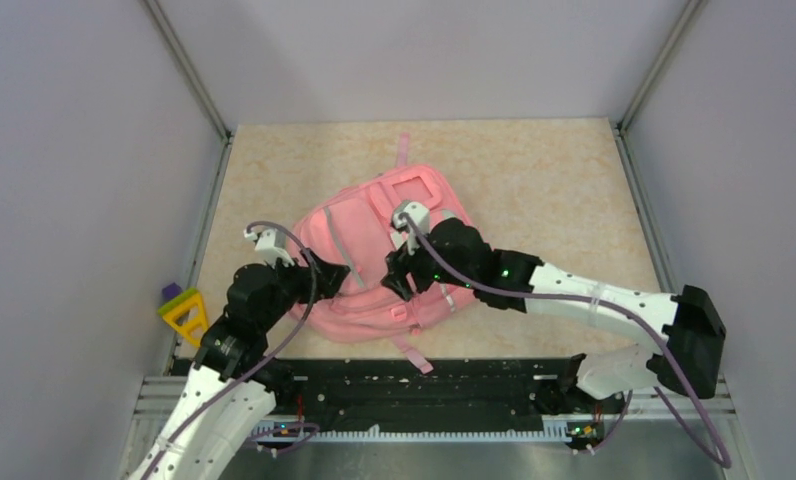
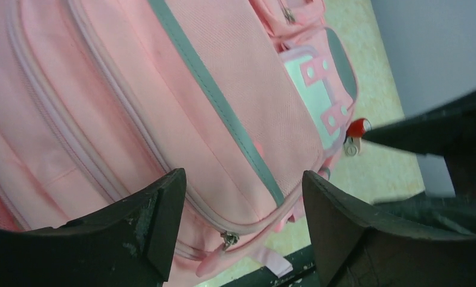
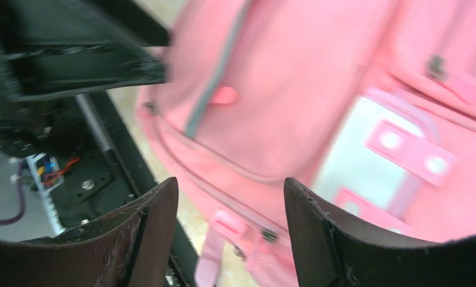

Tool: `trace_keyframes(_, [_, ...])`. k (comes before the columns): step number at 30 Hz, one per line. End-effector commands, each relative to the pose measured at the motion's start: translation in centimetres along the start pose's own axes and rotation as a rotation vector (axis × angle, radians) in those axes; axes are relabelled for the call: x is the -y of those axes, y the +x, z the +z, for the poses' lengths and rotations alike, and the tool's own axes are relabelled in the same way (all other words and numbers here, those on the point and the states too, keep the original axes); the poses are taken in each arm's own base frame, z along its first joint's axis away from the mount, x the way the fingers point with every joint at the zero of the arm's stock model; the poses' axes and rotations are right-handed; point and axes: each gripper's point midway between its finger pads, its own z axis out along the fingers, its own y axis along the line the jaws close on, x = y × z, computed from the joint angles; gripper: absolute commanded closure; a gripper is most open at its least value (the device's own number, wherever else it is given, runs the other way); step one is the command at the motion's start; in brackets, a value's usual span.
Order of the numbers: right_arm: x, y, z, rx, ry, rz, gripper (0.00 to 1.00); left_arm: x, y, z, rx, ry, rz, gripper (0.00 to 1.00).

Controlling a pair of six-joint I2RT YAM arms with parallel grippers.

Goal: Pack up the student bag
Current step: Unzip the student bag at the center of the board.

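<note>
The pink student bag (image 1: 374,255) lies flat in the middle of the table, its top toward the far side and one strap toward the far side and another toward the near edge. My left gripper (image 1: 339,275) is open just above the bag's near-left side; in the left wrist view its spread fingers frame a zipper pull (image 2: 228,240) on the bag (image 2: 164,107). My right gripper (image 1: 399,282) is open above the bag's near middle; the right wrist view, blurred, shows the bag (image 3: 295,95), its white-pink patch (image 3: 373,161) and a zipper pull (image 3: 269,235) between the fingers. Neither gripper holds anything.
A yellow triangle ruler with a purple piece (image 1: 183,312) lies at the table's left edge, beside the left arm. A pink strap (image 1: 411,354) trails toward the black rail along the near edge. Grey walls close in the left, right and far sides.
</note>
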Motion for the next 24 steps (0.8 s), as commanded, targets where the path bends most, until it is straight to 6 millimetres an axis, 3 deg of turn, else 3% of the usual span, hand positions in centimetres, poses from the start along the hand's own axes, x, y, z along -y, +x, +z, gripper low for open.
trace_keyframes(1, [4.7,2.0,-1.7,-0.022,0.123,0.088,0.35,1.3,2.9,-1.0,-0.11,0.128,0.056,0.25])
trace_keyframes(11, [10.1,3.0,-3.4,0.023,0.229,0.22,0.33,1.7,4.6,-3.0,-0.178,0.156,0.021,0.26])
trace_keyframes(20, [11.1,4.6,-3.3,0.064,0.22,0.356,0.32,0.1,5.4,-3.1,-0.252,0.014,-0.03,0.33])
trace_keyframes(24, [10.8,4.9,-3.1,0.064,0.204,0.365,0.33,-0.6,5.6,-2.5,-0.263,-0.027,-0.034,0.44])
